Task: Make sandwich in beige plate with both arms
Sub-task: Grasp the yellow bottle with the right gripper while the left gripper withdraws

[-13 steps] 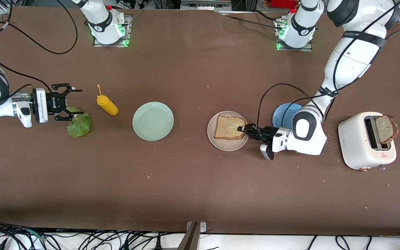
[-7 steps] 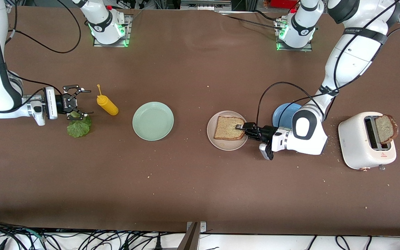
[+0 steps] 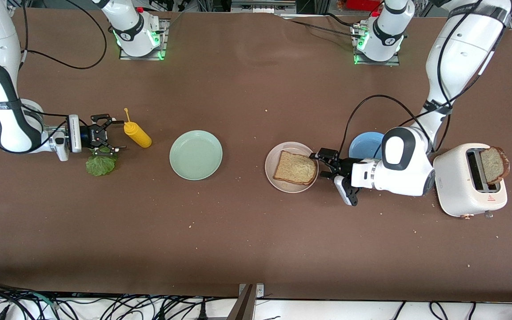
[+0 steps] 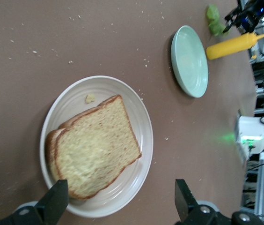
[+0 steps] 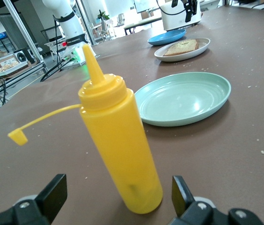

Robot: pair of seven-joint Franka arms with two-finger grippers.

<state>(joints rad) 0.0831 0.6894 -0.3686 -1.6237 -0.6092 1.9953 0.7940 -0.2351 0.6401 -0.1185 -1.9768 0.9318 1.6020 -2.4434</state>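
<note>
You're in robotics lab, not kitchen: arm bases (image 3: 139,33) bolted to brown-covered table (image 3: 247,240), green status lights glowing, loose cables (image 3: 105,306) tangled along table edge; past your right gripper (image 5: 115,199), aluminium frame racks (image 5: 19,42) and workbenches; toaster (image 3: 469,180) and plates only props

Bread slice (image 3: 296,167) on the beige plate (image 3: 272,176), between mint plate (image 3: 196,154) and toaster (image 3: 469,180).
</note>
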